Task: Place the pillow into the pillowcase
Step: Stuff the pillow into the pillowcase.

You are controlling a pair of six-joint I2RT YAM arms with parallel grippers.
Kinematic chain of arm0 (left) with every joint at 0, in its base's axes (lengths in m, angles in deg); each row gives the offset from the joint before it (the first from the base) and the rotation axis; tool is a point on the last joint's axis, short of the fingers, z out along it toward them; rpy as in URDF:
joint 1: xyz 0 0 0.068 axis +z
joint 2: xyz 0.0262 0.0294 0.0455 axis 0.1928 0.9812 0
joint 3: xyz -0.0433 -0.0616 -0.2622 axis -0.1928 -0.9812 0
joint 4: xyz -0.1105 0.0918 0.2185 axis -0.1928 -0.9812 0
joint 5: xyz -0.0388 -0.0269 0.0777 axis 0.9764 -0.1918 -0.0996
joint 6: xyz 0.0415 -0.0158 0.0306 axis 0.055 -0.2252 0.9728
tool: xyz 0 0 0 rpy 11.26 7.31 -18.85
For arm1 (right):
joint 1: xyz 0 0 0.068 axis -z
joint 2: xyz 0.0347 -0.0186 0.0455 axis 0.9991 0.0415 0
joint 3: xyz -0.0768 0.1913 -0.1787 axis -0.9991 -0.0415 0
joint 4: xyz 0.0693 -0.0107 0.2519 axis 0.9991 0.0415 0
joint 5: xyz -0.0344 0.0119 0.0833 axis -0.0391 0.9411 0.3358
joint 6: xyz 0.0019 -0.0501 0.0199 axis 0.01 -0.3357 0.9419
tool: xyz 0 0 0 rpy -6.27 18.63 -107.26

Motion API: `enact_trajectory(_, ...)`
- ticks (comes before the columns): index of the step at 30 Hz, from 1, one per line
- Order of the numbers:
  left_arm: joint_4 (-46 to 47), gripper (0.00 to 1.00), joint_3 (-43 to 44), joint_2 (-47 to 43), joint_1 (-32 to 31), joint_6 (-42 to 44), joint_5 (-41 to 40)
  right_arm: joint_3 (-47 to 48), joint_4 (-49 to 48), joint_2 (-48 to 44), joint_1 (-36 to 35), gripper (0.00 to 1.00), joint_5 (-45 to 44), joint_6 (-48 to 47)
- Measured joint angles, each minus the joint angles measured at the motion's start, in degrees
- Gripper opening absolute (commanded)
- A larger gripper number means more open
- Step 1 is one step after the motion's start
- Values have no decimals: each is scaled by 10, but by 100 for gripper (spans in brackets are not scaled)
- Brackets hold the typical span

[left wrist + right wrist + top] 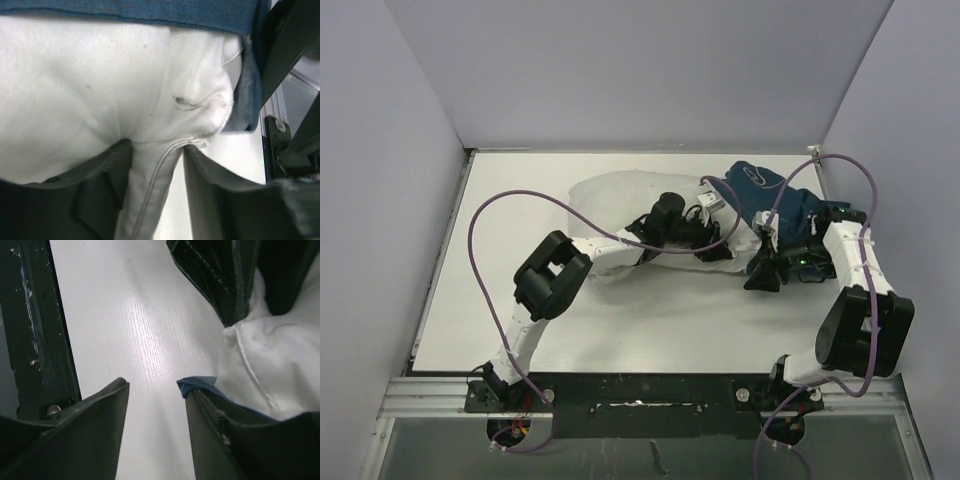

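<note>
The left tool stands partly open, its jaws a narrow way apart. A seamed fold of the pillow runs down through the gap. It lies against the finger at the left of the wrist view, and a strip of bare surface shows between the fold and the other finger, so the cloth is not pinched. Just ahead of the fingertips the pillow bulges up, white and wrinkled, with a few dark smudges on it. Beyond that bulge lies the hem of the pillowcase, navy cloth drawn over the pillow's end and wrapping down around its corner off the tool's right-hand finger.

The right tool is likewise partly open with nothing between its jaws; only the white surface shows in the gap. A blue edge of the pillowcase sits on the tip of its right-hand finger, touching it, and the pillow spills out just past that. Further ahead on that side, the dark body of the left tool bears on the pillow. A dark rail runs along beyond the other finger.

From above, the pillow lies on the surface ahead of both tools, with only its right end inside the pillowcase.
</note>
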Motion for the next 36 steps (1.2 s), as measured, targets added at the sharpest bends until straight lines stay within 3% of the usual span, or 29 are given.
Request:
enact_trajectory(5, 8, 62, -74, -44, 21, -29, 30, 69, 97, -72, 22, 83, 3, -61)
enact_trajectory(12, -7, 64, -141, -139, 91, -80, 77, 159, 148, -108, 19, 91, 32, -52)
enact_trajectory(14, -7, 64, -141, -163, 115, -99, 85, 195, 113, -90, 18, 98, 44, 33)
enact_trajectory(19, -42, 65, -104, -196, 171, -142, 93, 270, -131, -18, -27, 98, -27, 382)
enact_trajectory(25, -201, 72, 13, -196, 243, -141, 20, 378, -290, 133, -82, 98, -175, 689)
enact_trajectory(30, -324, 87, 74, -196, 330, -119, -95, 454, -315, 235, -102, 98, -316, 852)
enact_trajectory(33, -372, 88, 77, -195, 369, -108, -160, 492, -318, 279, -116, 99, -369, 912)
enact_trajectory(36, -422, 88, 93, -178, 377, -106, -187, 522, -321, 311, -128, 81, -392, 938)
